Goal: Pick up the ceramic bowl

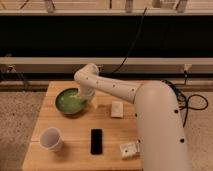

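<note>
The ceramic bowl (pixel 70 102) is round, shallow and glossy green with a darker rim. It sits on the wooden table (pixel 50 122) at the back left. My white arm reaches from the right across the table, and the gripper (pixel 84 98) hangs down at the bowl's right rim, reaching into or over that side. The gripper's end is partly hidden against the bowl.
A white cup (pixel 51 138) stands at the front left. A black phone (pixel 96 141) lies at the front middle. A small pale block (pixel 117 108) lies right of the bowl. A white packet (pixel 129 149) lies at the front right. A dark wall with cables runs behind.
</note>
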You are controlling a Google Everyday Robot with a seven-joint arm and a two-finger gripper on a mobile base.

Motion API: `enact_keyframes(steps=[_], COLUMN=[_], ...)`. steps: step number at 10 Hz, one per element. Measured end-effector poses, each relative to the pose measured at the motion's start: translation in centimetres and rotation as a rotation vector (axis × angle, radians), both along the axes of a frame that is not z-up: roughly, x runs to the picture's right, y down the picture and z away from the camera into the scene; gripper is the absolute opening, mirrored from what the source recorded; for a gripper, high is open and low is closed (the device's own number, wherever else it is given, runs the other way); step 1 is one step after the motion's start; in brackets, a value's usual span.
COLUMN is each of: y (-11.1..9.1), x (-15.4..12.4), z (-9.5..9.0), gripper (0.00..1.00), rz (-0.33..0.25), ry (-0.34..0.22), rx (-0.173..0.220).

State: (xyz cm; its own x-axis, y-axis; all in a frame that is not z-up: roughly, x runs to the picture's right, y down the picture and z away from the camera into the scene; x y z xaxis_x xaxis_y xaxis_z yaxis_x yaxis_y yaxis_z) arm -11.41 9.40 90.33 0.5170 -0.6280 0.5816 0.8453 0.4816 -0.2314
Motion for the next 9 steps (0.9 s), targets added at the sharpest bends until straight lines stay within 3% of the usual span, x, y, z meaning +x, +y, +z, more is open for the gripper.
enact_keyframes(steps=[9], y=[1.0], x=[0.2], z=[1.2], gripper=[0.8], rz=[0.001], ry=[-0.016], rx=[-0.029])
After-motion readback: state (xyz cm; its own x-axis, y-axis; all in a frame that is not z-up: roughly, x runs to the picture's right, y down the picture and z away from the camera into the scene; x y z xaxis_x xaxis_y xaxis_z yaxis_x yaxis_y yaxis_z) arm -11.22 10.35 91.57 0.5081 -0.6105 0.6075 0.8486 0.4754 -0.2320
